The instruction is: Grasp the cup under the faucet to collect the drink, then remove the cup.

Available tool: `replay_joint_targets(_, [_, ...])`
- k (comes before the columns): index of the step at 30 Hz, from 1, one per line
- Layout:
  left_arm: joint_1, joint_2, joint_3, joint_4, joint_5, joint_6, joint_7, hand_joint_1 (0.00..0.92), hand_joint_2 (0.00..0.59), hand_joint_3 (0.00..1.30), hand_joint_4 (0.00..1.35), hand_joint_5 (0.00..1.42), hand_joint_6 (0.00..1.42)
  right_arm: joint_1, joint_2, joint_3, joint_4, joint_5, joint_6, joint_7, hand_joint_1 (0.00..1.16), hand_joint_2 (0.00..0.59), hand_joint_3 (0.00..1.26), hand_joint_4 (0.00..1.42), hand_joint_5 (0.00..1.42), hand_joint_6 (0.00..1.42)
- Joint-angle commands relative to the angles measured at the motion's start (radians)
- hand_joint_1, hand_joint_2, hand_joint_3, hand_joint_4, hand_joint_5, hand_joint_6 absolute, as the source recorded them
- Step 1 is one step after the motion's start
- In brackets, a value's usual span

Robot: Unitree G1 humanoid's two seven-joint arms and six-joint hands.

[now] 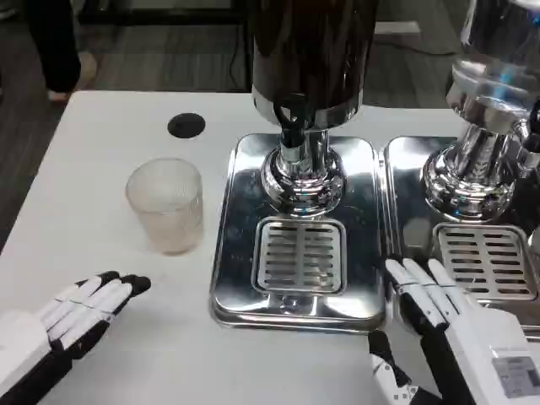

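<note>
A clear ribbed plastic cup (pixel 166 205) stands upright on the white table, left of the dispenser's steel base (pixel 236 278). The dark drink dispenser (pixel 314 59) rises at the top centre, its black faucet (pixel 292 118) above the slotted drip grate (pixel 299 255). Nothing stands on the grate. My left hand (pixel 63 325) lies at the lower left with fingers stretched out, below the cup and apart from it, holding nothing. My right hand (pixel 460 333) is at the lower right by the base's front corner, fingers extended and spread, empty.
A second dispenser (pixel 498 76) with its own steel base and drip grate (pixel 483 260) stands on the right. A black round hole cover (pixel 186 126) sits in the table behind the cup. The table's left edge runs diagonally at the left.
</note>
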Motion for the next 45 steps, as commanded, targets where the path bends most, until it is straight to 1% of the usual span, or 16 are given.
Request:
replay_joint_targets(1, [0.001, 0.018, -0.006, -0.005, -0.013, 0.001, -0.001, 0.000, 0.109, 0.00, 0.00, 0.00, 0.04, 0.006, 0.003, 0.002, -0.007, 0.010, 0.004, -0.002, 0.43, 0.499, 0.14, 0.11, 0.06, 0.18])
replay_joint_targets(13, [-0.006, 0.018, -0.017, 0.014, -0.037, 0.009, -0.019, 0.000, 0.109, 0.00, 0.00, 0.00, 0.04, 0.008, 0.005, 0.002, -0.010, 0.020, 0.008, 0.003, 0.43, 0.499, 0.15, 0.12, 0.07, 0.18])
replay_joint_targets(18, [-0.028, 0.006, -0.026, 0.050, -0.110, 0.027, -0.068, 0.000, 0.106, 0.00, 0.00, 0.00, 0.04, 0.009, 0.006, 0.001, -0.013, 0.025, 0.010, 0.004, 0.43, 0.499, 0.15, 0.12, 0.07, 0.18])
replay_joint_targets(23, [-0.058, -0.002, -0.033, 0.060, -0.159, 0.046, -0.108, 0.000, 0.102, 0.00, 0.00, 0.00, 0.05, 0.007, 0.008, 0.001, -0.014, 0.030, 0.010, 0.003, 0.43, 0.499, 0.15, 0.12, 0.07, 0.18])
replay_joint_targets(28, [-0.099, -0.022, -0.035, 0.083, -0.231, 0.084, -0.164, 0.000, 0.098, 0.00, 0.00, 0.00, 0.06, 0.006, 0.014, 0.005, -0.012, 0.032, 0.013, 0.003, 0.43, 0.499, 0.15, 0.12, 0.07, 0.18])
replay_joint_targets(30, [-0.118, -0.033, -0.034, 0.089, -0.262, 0.103, -0.190, 0.000, 0.096, 0.00, 0.00, 0.00, 0.10, 0.005, 0.017, 0.007, -0.011, 0.032, 0.014, 0.002, 0.43, 0.499, 0.15, 0.12, 0.07, 0.19])
replay_joint_targets(34, [-0.164, -0.066, -0.025, 0.092, -0.323, 0.165, -0.236, 0.000, 0.092, 0.00, 0.00, 0.00, 0.10, 0.006, 0.023, 0.011, -0.012, 0.034, 0.015, 0.003, 0.43, 0.499, 0.15, 0.13, 0.07, 0.19])
replay_joint_targets(38, [-0.200, -0.089, -0.026, 0.090, -0.353, 0.218, -0.270, 0.000, 0.089, 0.00, 0.00, 0.02, 0.11, 0.008, 0.028, 0.013, -0.014, 0.033, 0.014, 0.003, 0.43, 0.499, 0.15, 0.13, 0.07, 0.19])
replay_joint_targets(40, [-0.216, -0.098, -0.027, 0.088, -0.359, 0.241, -0.283, 0.000, 0.077, 0.00, 0.00, 0.03, 0.12, 0.007, 0.029, 0.014, -0.014, 0.034, 0.014, 0.006, 0.43, 0.499, 0.15, 0.13, 0.08, 0.19])
replay_joint_targets(45, [-0.275, -0.125, -0.031, 0.117, -0.377, 0.313, -0.315, 0.000, 0.074, 0.00, 0.00, 0.04, 0.12, 0.007, 0.032, 0.016, -0.017, 0.037, 0.015, 0.007, 0.43, 0.499, 0.15, 0.13, 0.08, 0.19])
